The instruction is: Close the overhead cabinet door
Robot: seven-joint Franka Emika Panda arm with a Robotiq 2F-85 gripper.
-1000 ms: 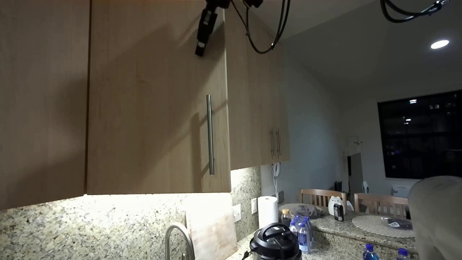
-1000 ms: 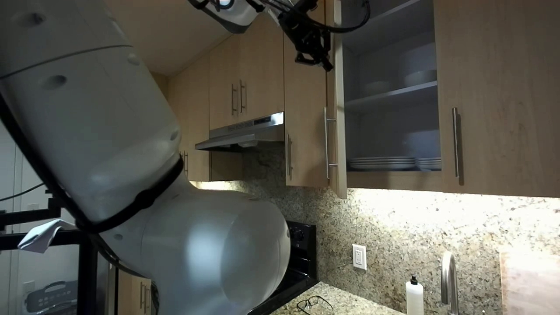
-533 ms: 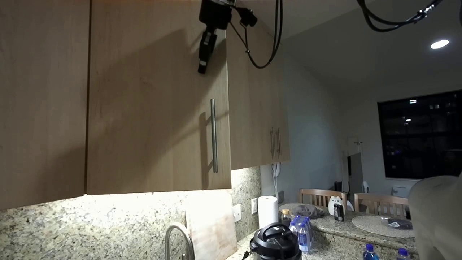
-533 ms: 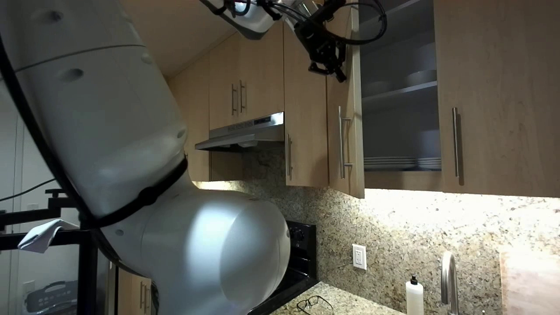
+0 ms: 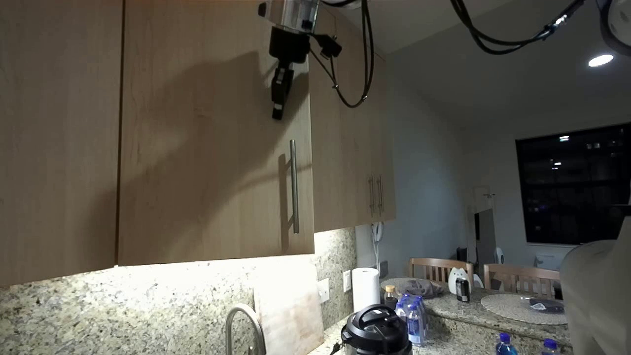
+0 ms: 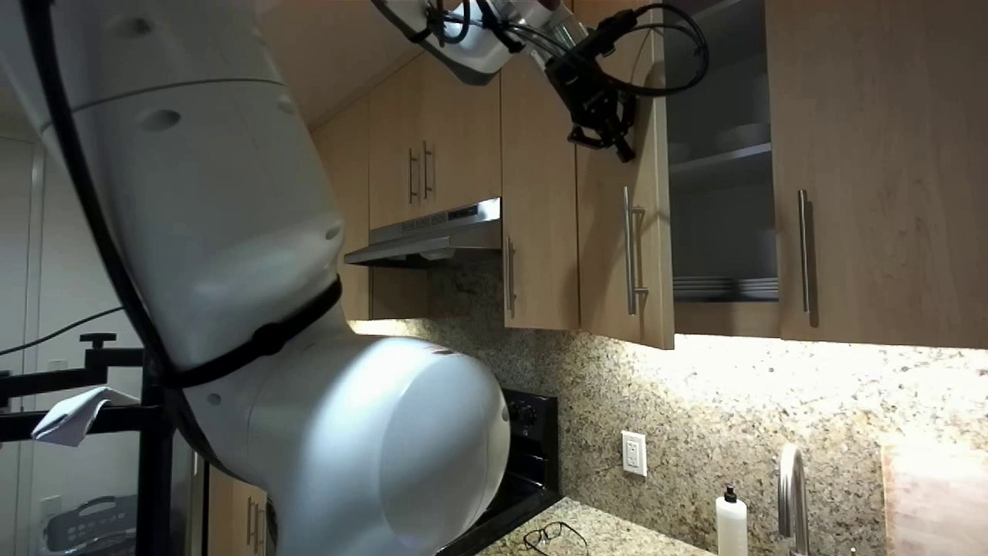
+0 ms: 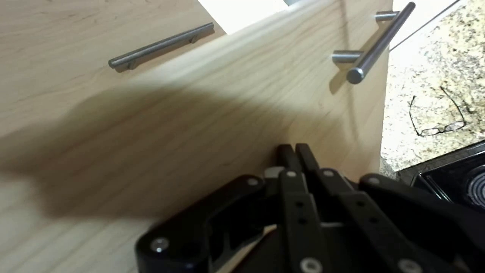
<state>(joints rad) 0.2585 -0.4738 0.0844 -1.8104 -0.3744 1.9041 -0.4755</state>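
The overhead cabinet door is a light-brown wood-grain panel, seen in both exterior views (image 5: 212, 212) (image 6: 602, 232) and in the wrist view (image 7: 265, 72). It stands partly open, with a gap to the cabinet inside. Its silver bar handle (image 5: 294, 187) also shows in the wrist view (image 7: 383, 41). My gripper (image 5: 277, 116) is shut and empty, its fingertips nearly together. It points down at the door's outer face, above the handle and near the free edge, also in an exterior view (image 6: 625, 154). In the wrist view the gripper (image 7: 293, 147) is against or very close to the panel.
Plates (image 6: 702, 288) stand on the shelf inside the cabinet. A neighbouring door (image 6: 888, 177) is to the right and a range hood (image 6: 432, 232) to the left. Below are a faucet (image 6: 791, 494), a soap bottle (image 6: 731, 525), glasses (image 6: 556, 535) and a black cooker (image 5: 377, 328).
The door has swung inward and its opening has narrowed. My gripper has moved down and along with the door, rightward in an exterior view, staying shut.
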